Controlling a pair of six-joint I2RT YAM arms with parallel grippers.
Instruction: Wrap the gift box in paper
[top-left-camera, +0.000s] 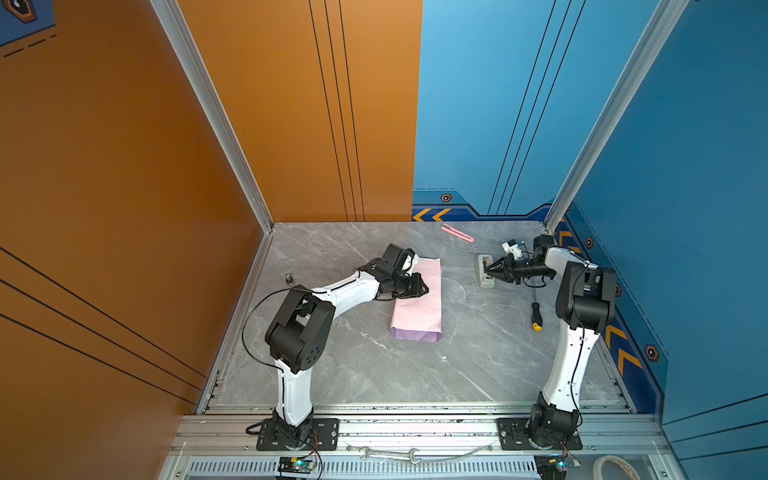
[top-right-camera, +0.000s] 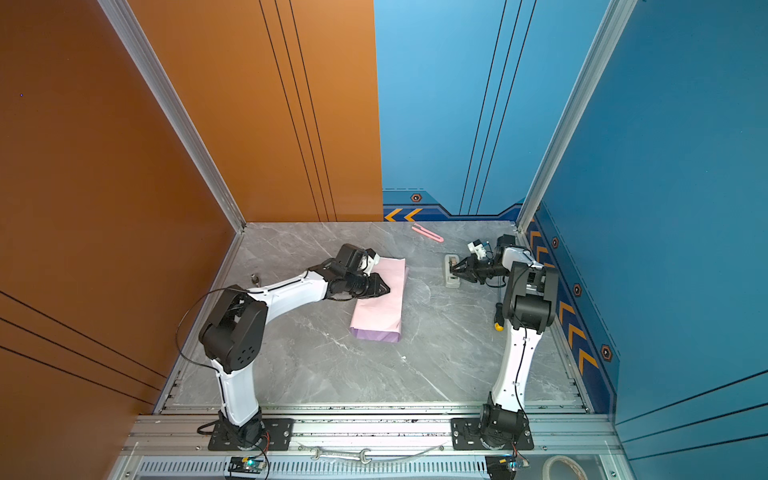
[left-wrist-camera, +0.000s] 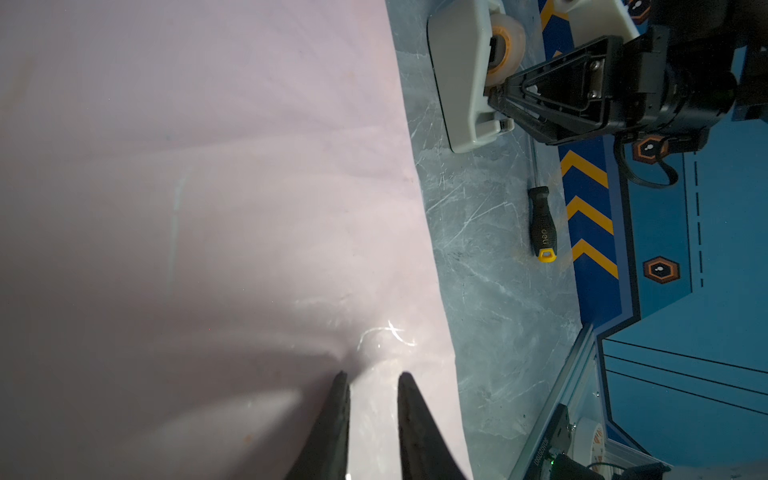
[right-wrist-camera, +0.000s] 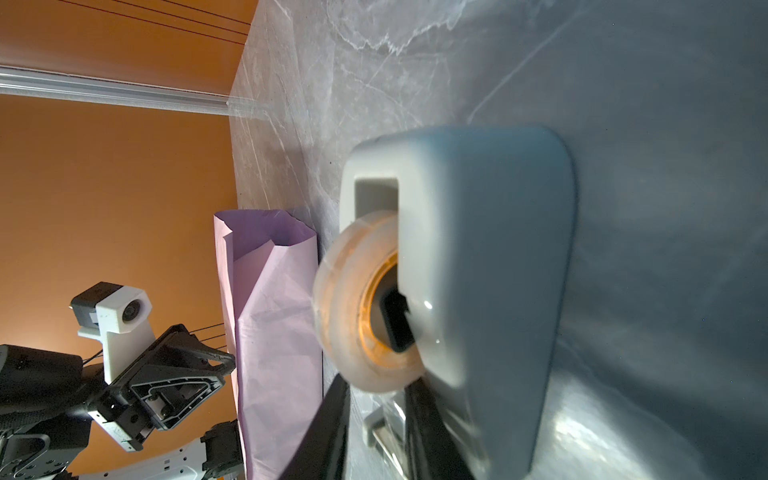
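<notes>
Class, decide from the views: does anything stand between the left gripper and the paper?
Nothing visible does. The left gripper has its tips right against the paper, pale pink side up. The tape dispenser stands apart, by the right gripper.

Close up, the right claw (right-wrist-camera: 374, 419) straddles the cutter end of a grey tape dispenser (right-wrist-camera: 490, 257) on the marble bench (right-wrist-camera: 415, 62), with the folded lilac paper (right-wrist-camera: 274, 332) and left claw (right-wrist-camera: 224, 365) beyond.
</notes>
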